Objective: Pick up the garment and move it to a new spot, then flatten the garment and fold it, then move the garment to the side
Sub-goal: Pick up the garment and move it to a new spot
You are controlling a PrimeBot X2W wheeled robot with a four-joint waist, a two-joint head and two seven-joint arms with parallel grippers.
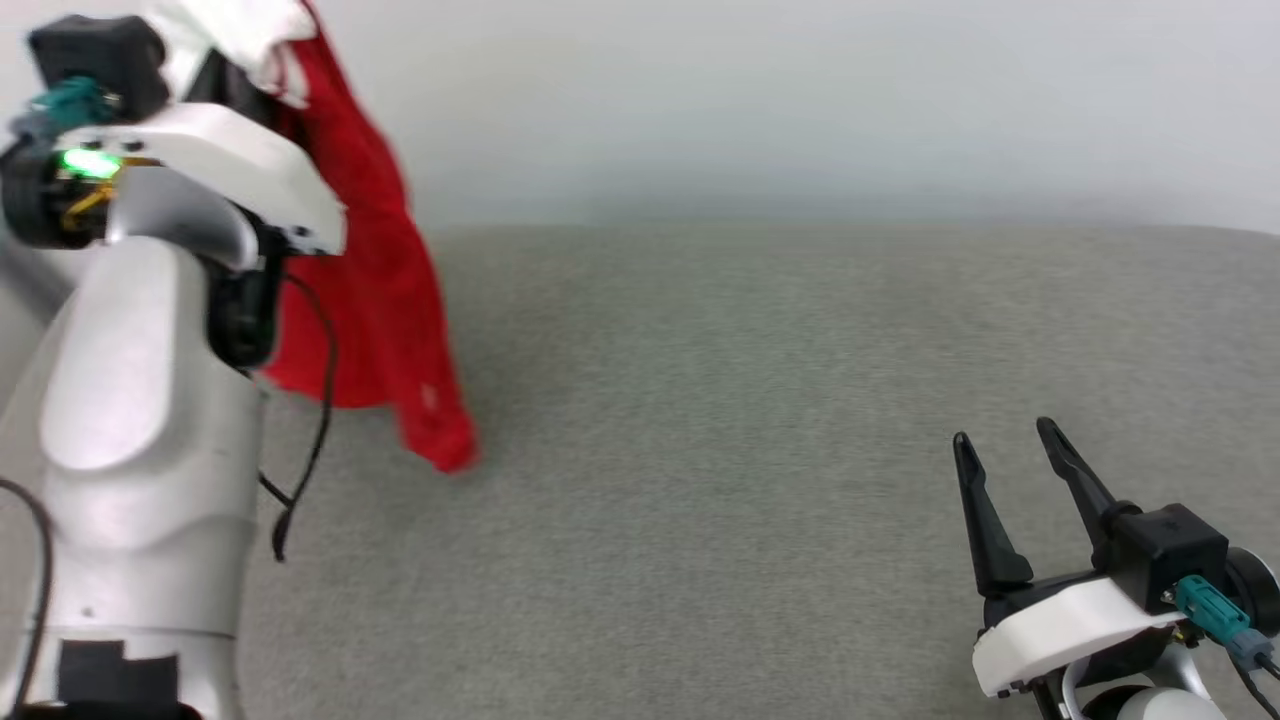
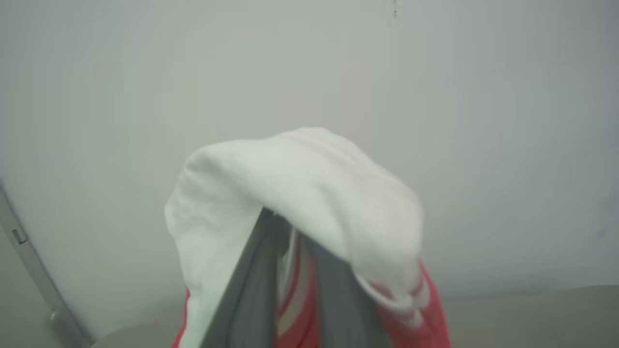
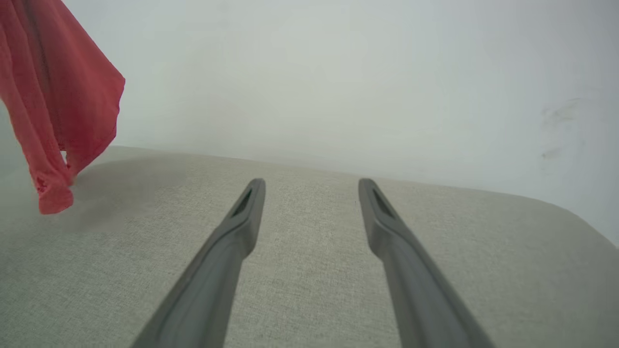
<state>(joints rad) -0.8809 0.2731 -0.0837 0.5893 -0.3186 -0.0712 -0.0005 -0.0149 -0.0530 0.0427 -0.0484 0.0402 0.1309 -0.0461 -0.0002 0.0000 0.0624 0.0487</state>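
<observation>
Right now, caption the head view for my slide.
Left gripper holds the red garment raised; right gripper sits open, lower right.

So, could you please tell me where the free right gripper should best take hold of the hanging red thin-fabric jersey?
Take the lowest dangling corner of the red thin-fabric jersey, approaching from the robot's right with the open right gripper: that tip hangs free over the grey cloth surface.

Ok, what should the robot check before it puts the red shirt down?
1. The left tool grips the garment: ok.
2. The right tool is open and empty: ok.
3. The garment's lowest corner is off the grey surface: cannot tell.
4. Bare grey surface lies beside the garment for landing: ok.
5. The garment is spread flat: not ok, it hangs bunched.
</observation>
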